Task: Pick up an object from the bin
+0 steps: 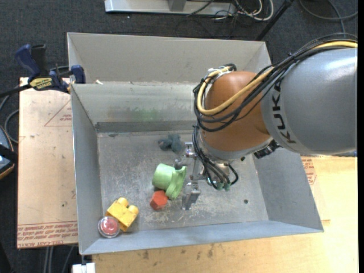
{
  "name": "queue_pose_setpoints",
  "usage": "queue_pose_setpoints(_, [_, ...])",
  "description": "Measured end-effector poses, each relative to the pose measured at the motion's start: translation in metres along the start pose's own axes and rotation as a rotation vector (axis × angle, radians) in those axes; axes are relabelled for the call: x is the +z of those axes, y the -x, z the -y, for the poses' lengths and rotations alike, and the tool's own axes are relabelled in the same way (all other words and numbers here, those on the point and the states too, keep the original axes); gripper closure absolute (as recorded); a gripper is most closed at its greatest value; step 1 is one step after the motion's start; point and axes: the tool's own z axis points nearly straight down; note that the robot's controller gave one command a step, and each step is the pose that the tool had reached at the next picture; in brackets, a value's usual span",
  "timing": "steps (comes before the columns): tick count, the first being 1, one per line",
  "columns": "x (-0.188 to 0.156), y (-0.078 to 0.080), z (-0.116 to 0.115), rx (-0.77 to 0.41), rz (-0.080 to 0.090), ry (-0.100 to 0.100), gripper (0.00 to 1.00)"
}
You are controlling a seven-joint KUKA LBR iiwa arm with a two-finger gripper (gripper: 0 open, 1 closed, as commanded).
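Observation:
My gripper (186, 183) hangs low over the middle of the bin floor, under the orange wrist cover. Its two metal fingers (191, 198) stand apart, one toward the back and one toward the front. A light green rounded plastic thing (166, 178) lies just to its left, and that thing's right end reaches in between the fingers. Touching the green thing's front left side is a small red block (159, 200).
A yellow studded brick (123, 212) and a round clear-pink cap (108, 226) lie in the front left corner. A grey-blue lump (170, 143) sits near the back wall. The arm and its cables cover the back part of the bin's right half.

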Motion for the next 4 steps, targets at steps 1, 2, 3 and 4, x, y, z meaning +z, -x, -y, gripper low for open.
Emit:
queue_pose_setpoints(1, [-0.004, 0.002, 0.001, 0.003, 0.007, 0.001, 1.00])
queue_pose_setpoints(2, [-0.004, 0.002, 0.001, 0.004, 0.008, 0.001, 0.00])
queue_pose_setpoints(3, [0.086, -0.006, -0.028, 0.202, 0.002, 0.000, 0.00])
queue_pose_setpoints(4, [0.083, -0.005, -0.027, 0.205, 0.007, 0.002, 1.00])
